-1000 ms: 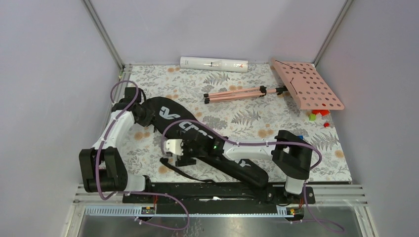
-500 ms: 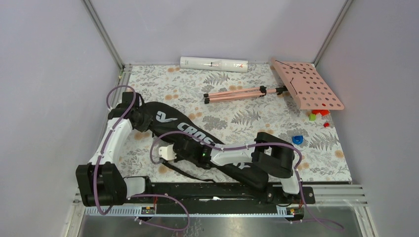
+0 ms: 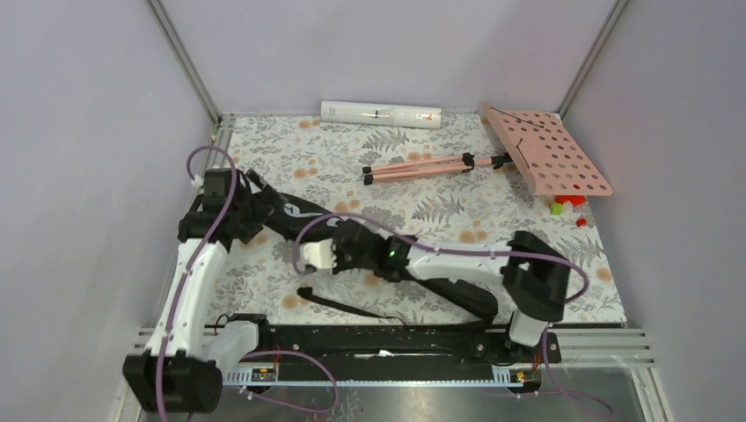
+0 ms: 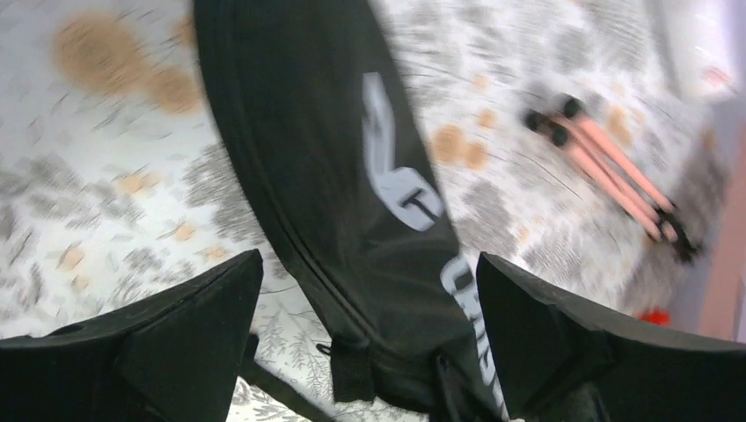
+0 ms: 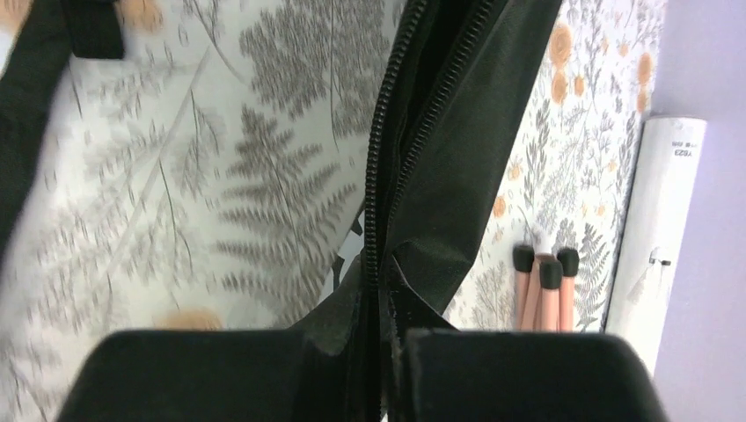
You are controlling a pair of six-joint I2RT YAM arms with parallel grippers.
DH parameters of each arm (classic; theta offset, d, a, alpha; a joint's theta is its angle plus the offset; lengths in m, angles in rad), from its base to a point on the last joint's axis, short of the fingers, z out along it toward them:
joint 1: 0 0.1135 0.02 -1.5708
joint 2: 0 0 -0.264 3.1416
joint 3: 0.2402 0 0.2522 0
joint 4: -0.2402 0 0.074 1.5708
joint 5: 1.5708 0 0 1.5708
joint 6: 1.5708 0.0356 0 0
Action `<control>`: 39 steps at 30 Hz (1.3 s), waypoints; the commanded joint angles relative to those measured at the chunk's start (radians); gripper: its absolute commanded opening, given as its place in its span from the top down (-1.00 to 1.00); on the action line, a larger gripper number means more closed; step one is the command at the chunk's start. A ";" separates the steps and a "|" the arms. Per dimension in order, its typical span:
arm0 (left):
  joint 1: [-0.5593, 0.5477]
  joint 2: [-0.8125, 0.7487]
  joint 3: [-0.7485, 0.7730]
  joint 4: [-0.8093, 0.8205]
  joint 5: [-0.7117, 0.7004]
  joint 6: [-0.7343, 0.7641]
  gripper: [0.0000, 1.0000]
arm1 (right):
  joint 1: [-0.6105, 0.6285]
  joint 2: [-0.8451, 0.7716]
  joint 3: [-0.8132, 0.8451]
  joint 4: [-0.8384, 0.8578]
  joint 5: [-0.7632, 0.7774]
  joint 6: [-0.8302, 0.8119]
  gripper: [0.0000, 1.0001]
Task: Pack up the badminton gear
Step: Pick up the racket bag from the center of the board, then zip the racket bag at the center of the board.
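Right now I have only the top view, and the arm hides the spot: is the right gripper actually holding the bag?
Observer: Yes. The right wrist view shows the right gripper shut on the bag, at its zipper edge.
Operator: Is the zipper closed there?
Observer: No. Ahead of the grip the zipper shows two rows of teeth that part, so it is open there.
Operator: And the left gripper?
Observer: The left wrist view shows the left gripper open, jaws wide apart, the bag lying below between them, nothing gripped.
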 commanded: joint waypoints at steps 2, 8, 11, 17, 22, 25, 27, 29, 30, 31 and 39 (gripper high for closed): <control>-0.142 -0.198 0.117 0.304 0.202 0.319 -0.98 | -0.154 -0.202 0.066 -0.359 -0.321 -0.106 1.00; -0.263 -0.138 0.248 0.606 0.629 0.640 -0.98 | -0.313 -0.278 0.200 -0.786 -0.561 -0.195 1.00; -0.322 0.002 0.449 0.377 0.881 0.960 -0.98 | -0.348 -0.311 0.208 -0.901 -0.533 -0.242 1.00; -0.399 0.154 0.595 -0.128 0.931 1.673 -0.98 | -0.436 -0.440 0.067 -0.814 -0.527 -0.255 1.00; -0.418 0.113 0.400 -0.167 0.748 1.845 -0.98 | -0.457 -0.511 -0.038 -0.754 -0.519 -0.241 1.00; -0.419 0.120 0.360 -0.184 0.749 1.830 -0.98 | -0.456 -0.533 -0.068 -0.755 -0.486 -0.216 1.00; -0.420 0.128 0.349 -0.206 0.770 1.836 -0.98 | -0.456 -0.555 -0.100 -0.736 -0.480 -0.205 1.00; -0.423 0.142 0.331 -0.208 0.810 1.809 -0.98 | -0.457 -0.577 -0.129 -0.707 -0.476 -0.199 1.00; -0.435 0.157 0.338 -0.222 0.812 1.797 -0.98 | -0.457 -0.584 -0.136 -0.698 -0.476 -0.194 1.00; -0.451 0.175 0.355 -0.250 0.802 1.797 -0.98 | -0.456 -0.588 -0.138 -0.696 -0.479 -0.190 1.00; -0.540 0.276 0.300 -0.276 0.756 1.784 -0.97 | -0.454 -0.711 -0.223 -0.590 -0.500 -0.172 1.00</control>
